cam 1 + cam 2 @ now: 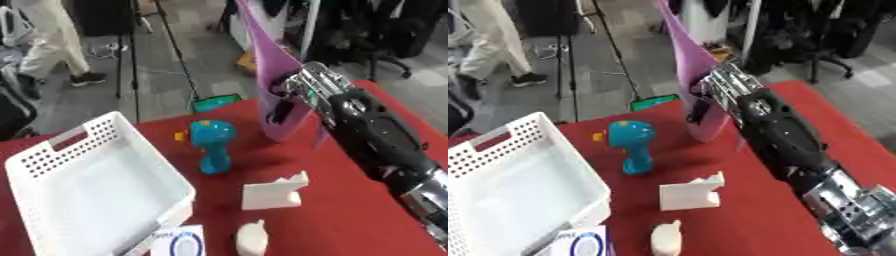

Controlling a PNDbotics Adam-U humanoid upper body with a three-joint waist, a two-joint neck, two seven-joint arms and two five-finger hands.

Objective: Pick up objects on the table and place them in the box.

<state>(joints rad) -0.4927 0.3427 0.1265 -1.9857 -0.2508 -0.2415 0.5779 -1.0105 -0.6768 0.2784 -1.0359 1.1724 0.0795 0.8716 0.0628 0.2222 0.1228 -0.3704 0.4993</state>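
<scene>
My right hand (308, 90) is shut on a tall, thin purple sheet (273, 65), fingers curled round its edge; the sheet stands nearly upright, its lower end close to the red table (350, 220). A teal toy (213, 145) with small orange parts stands upright left of the sheet. In front of it lies a white block-shaped piece (273, 194), and a smaller white object (251, 239) near the front edge. The white perforated box (92, 185) sits at the left with nothing visible inside. My left hand shows in neither view.
A white card with a blue ring (182, 244) lies by the box's near corner. Beyond the table's far edge are tripod legs (131, 65), a green item on the floor (215, 102), chairs and a person walking at far left.
</scene>
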